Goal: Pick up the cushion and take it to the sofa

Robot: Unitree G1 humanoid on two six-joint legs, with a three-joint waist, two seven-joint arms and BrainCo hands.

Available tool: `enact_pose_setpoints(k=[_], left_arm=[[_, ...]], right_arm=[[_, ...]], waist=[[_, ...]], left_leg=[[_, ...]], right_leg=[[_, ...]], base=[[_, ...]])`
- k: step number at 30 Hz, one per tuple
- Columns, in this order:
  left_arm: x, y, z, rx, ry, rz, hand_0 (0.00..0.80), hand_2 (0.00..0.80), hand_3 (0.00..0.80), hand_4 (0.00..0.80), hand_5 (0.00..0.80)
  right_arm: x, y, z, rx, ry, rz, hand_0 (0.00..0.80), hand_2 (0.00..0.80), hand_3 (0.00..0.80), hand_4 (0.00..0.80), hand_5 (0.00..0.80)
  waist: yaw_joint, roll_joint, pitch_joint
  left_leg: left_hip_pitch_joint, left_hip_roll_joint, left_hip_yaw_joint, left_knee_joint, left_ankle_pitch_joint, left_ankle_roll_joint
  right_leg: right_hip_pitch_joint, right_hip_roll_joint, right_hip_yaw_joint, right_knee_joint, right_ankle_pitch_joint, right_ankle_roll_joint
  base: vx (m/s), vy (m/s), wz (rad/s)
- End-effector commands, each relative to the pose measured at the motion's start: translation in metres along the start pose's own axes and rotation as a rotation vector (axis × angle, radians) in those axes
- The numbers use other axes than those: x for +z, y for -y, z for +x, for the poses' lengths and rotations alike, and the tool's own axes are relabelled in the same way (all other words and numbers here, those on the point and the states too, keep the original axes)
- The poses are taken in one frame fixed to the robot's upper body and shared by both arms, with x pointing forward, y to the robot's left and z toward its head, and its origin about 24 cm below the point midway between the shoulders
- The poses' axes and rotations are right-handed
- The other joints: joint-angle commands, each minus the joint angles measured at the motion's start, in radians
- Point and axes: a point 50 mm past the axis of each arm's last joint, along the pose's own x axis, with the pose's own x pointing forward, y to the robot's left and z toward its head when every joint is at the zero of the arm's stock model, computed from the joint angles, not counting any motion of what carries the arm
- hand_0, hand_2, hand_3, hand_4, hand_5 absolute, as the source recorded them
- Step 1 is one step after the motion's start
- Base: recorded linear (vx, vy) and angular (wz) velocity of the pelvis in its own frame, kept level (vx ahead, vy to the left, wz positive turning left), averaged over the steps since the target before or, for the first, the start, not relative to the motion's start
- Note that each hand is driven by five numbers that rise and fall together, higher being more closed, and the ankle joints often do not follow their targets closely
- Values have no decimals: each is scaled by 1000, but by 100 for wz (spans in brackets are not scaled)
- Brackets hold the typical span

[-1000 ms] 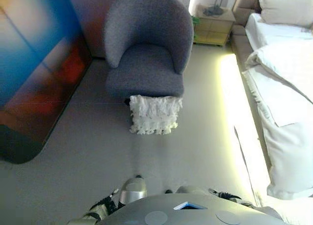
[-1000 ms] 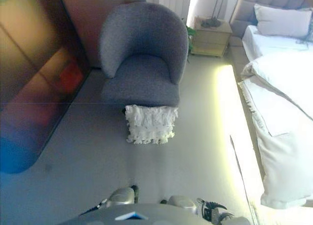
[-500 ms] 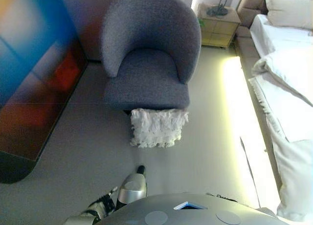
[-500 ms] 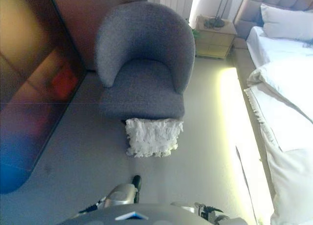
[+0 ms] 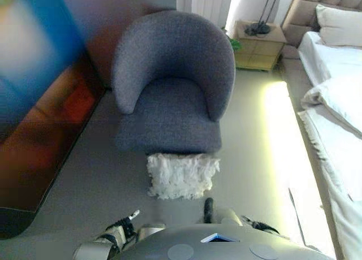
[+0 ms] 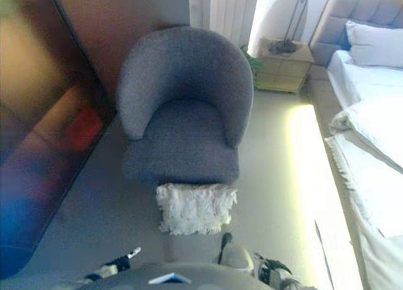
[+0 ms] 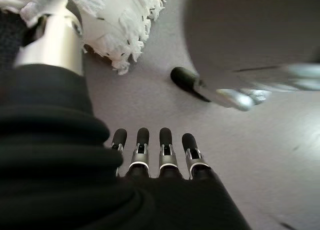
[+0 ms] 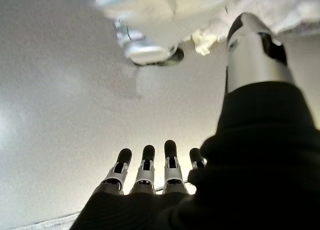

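A white fringed cushion (image 5: 181, 175) lies on the grey floor and leans against the front of a grey round-backed armchair (image 5: 169, 96). It also shows in the right eye view (image 6: 195, 207) and at the edge of the left wrist view (image 7: 125, 25). My left hand (image 7: 150, 150) hangs low over bare floor, a little short of the cushion, with its fingers straight and nothing in it. My right hand (image 8: 145, 165) hangs the same way over the floor, with straight fingers, empty. Neither hand touches the cushion.
A bed (image 5: 339, 102) with white bedding runs along the right, with a lit strip of floor beside it. A wooden nightstand (image 5: 257, 42) with a lamp stands behind the armchair to the right. A dark glossy panel (image 5: 39, 102) lines the left side.
The whole picture has shifted: the camera has moved closer to the armchair and cushion. The cushion lies in the same place against the chair. Both hands stay low and empty.
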Motion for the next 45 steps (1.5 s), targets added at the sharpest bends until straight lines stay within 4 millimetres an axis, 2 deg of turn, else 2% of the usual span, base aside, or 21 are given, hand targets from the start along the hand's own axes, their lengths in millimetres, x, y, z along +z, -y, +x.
enact_pose_setpoints(k=[1,6,8,9,11,12,15,16,17,18,19,20,21,24,25,29,33,37,40,43,45], left_arm=[[17,-12,-1,66,34,-20,0,0,0,0,0],[17,-9,-1,80,51,-36,0,0,0,0,0],[14,-9,-1,78,47,-31,0,0,0,0,0],[13,-8,-1,70,58,-25,0,0,0,0,0],[16,-3,-1,58,83,-34,0,0,0,0,0],[18,0,-2,58,88,-43,0,0,0,0,0],[22,1,-2,53,104,-49,0,0,0,0,0],[23,1,-2,55,112,-29,0,0,0,0,0],[23,0,-2,57,114,-25,0,0,0,0,0],[23,0,-2,58,115,-23,0,0,0,0,0],[21,-2,-2,61,111,-15,0,0,0,0,0],[20,-2,-2,60,107,-8,0,0,0,0,0],[18,-2,-1,58,104,0,0,0,0,0,0],[16,2,-2,40,101,16,0,0,0,0,0],[15,3,-2,33,99,28,0,0,0,0,0],[23,-6,-2,66,127,56,0,0,0,0,0],[43,-15,-5,122,186,10,0,0,0,0,0],[77,-17,-12,143,329,63,0,0,0,0,0],[111,1,-25,98,465,118,0,0,0,0,0],[145,29,-43,14,618,209,0,0,0,0,0],[160,47,-55,-21,710,258,0,0,0,0,0]], right_arm=[[16,-5,-1,19,61,-1,0,0,0,0,0],[10,-4,0,18,51,-19,0,0,0,0,0],[13,-3,0,14,57,-34,0,0,0,0,0],[17,-1,0,11,66,-47,0,0,0,0,0],[24,4,0,1,75,-66,0,0,0,0,0],[26,5,0,-4,76,-68,0,0,0,0,0],[33,6,0,-18,75,-75,0,0,0,0,0],[36,5,-1,-19,80,-56,0,0,0,0,0],[39,4,-1,-19,85,-38,0,0,0,0,0],[41,3,-1,-21,88,-27,0,0,0,0,0],[44,2,-2,-20,92,-1,0,0,0,0,0],[45,2,-2,-20,93,13,0,0,0,0,0],[46,3,-2,-21,94,21,0,0,0,0,0],[46,5,-2,-29,95,23,0,0,0,0,0],[46,5,-2,-32,98,27,0,0,0,0,0],[41,4,-1,-30,101,88,0,0,0,0,0],[42,-2,-2,-14,147,45,0,0,0,0,0],[66,-7,-7,-12,275,-10,0,0,0,0,0],[99,-11,-17,-16,436,-64,0,0,0,0,0],[131,-14,-29,-31,561,-92,0,0,0,0,0],[149,-15,-36,-51,619,-100,0,0,0,0,0]], waist=[[-25,-50,44],[-33,-68,24],[-34,-54,7],[-31,-50,3],[-16,-56,6],[-6,-61,11],[25,-72,28],[38,-64,27],[46,-58,28],[53,-55,30],[68,-46,28],[73,-43,29],[81,-39,28],[77,-31,24],[67,-24,21],[40,-12,29],[23,-14,43],[27,-20,69],[32,-20,97],[32,-21,141],[28,-21,169]], left_leg=[[-16,-140,-17,90,-68,131],[31,-135,-33,183,-170,130],[47,-108,-25,237,-105,99],[16,-102,-7,329,-13,68],[-77,-110,21,448,66,40],[-116,-102,36,461,75,36],[-152,-45,60,357,70,26],[-148,8,72,222,98,12],[-142,39,71,147,123,-1],[-135,60,65,94,144,-13],[-144,100,38,9,202,-44],[-140,113,31,-15,224,-55],[-142,129,6,-54,250,-67],[-137,132,7,-63,236,-75],[-122,131,16,-75,211,-75],[-95,118,52,-59,173,-63],[-71,110,79,-46,129,-45],[-101,116,96,14,99,-38],[-171,128,101,66,89,-42],[-267,141,83,136,89,-60],[-321,149,68,167,93,-69]], right_leg=[[-72,-117,39,-171,195,103],[-59,-112,40,-89,172,91],[-54,-85,19,-57,143,76],[-28,-69,11,-65,126,59],[28,-61,0,-90,110,35],[55,-63,-10,-99,101,27],[135,-69,-37,-129,64,23],[155,-61,-47,-133,40,26],[165,-57,-50,-137,31,29],[174,-54,-50,-143,27,31],[192,-50,-47,-159,17,37],[203,-49,-46,-166,11,39],[211,-49,-42,-170,4,43],[220,-71,-38,-166,-9,54],[210,-87,-39,-153,-14,65],[198,-120,-31,-101,-26,91],[176,-175,-33,-75,-13,137],[127,-218,-63,-33,1,161],[66,-234,-65,-8,7,168],[3,-233,-58,19,7,165],[-43,-232,-47,40,7,162]], base=[[393,-283,8],[379,-287,15],[344,-258,15],[250,-207,16],[226,-173,29],[248,-116,33],[209,3,12],[171,84,8],[150,99,21],[164,138,33],[159,151,23],[185,188,14],[163,185,15],[125,235,3],[134,271,-10],[147,196,-11],[123,64,-3],[0,-45,-8],[-136,-92,-34],[-208,-136,-14],[-194,-90,-1]])
